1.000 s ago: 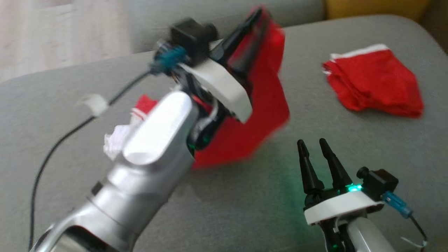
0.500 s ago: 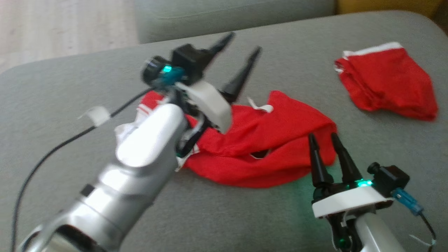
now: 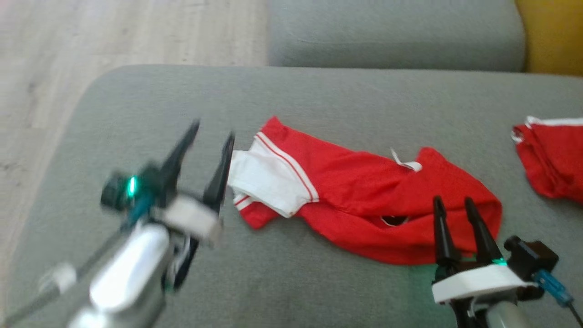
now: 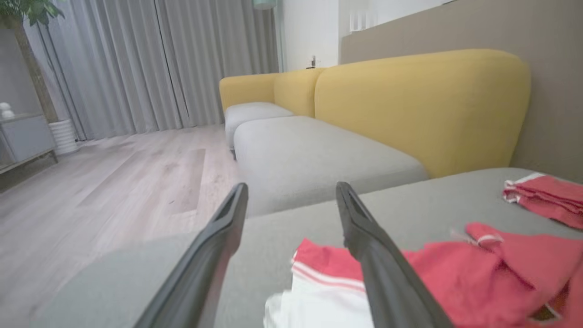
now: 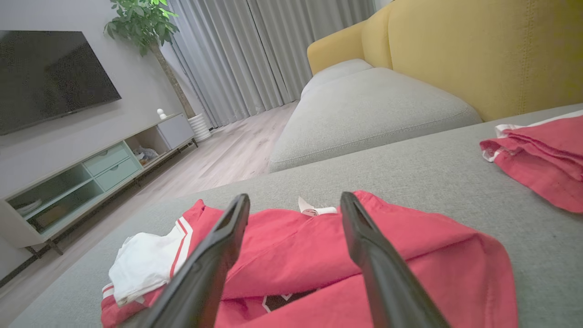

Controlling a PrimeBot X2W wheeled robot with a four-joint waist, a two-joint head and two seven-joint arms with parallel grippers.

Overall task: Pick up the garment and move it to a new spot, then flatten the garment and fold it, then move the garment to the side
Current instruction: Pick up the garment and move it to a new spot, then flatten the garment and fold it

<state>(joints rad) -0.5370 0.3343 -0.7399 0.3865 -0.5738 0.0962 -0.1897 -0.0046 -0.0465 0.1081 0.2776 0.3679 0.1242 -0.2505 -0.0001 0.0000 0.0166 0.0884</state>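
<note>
Loosely crumpled red garment [image 3: 364, 200] — white sleeve [image 3: 268, 180].

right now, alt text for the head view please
A crumpled red garment with a white end lies on a grey sofa cushion. The open left end effector hovers beside its white end and the open right end effector at its other end. A folded red garment lies at the right edge.

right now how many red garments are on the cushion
2. A crumpled garment lies across the middle of the grey cushion; a folded garment sits toward its right, cut off by the frame; others may be hidden.
</note>
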